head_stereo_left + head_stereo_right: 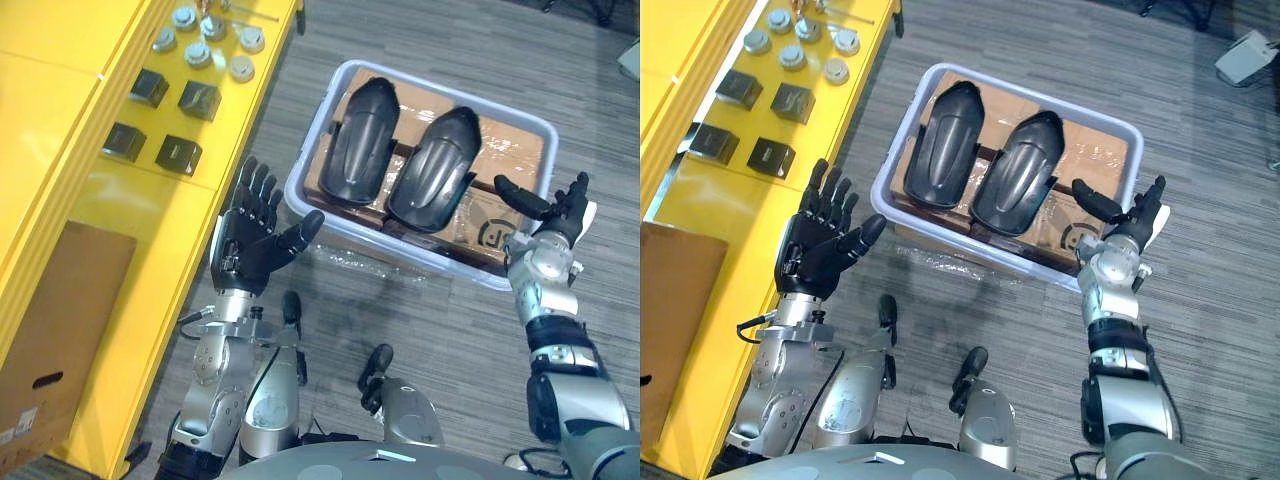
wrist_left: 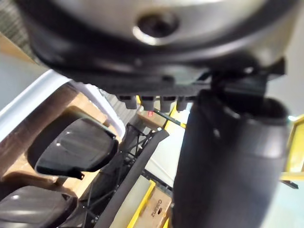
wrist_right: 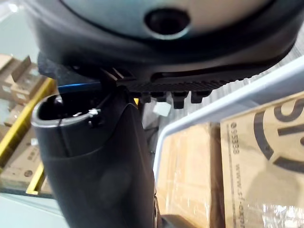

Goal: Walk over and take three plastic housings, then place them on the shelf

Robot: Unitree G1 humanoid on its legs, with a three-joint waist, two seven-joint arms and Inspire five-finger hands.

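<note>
Two black plastic housings lie side by side on cardboard in a pale grey bin (image 1: 305, 170) raised on a cardboard box: the left housing (image 1: 362, 126) and the right housing (image 1: 437, 167). My left hand (image 1: 247, 240) is held up open beside the bin's left wall, fingers straight, thumb pointing at the bin. Over the bin's near right corner my right hand (image 1: 558, 215) is open too, thumb stretched over the cardboard. Neither hand touches a housing. The left wrist view catches both housings (image 2: 76, 149) past the thumb.
A yellow shelf (image 1: 90, 200) runs along the left, carrying several dark blocks (image 1: 178, 153), round metal parts (image 1: 198, 53) and a cardboard box (image 1: 55, 330). Grey carpet floor surrounds the bin. A white object (image 1: 1245, 55) lies on the floor at the far right.
</note>
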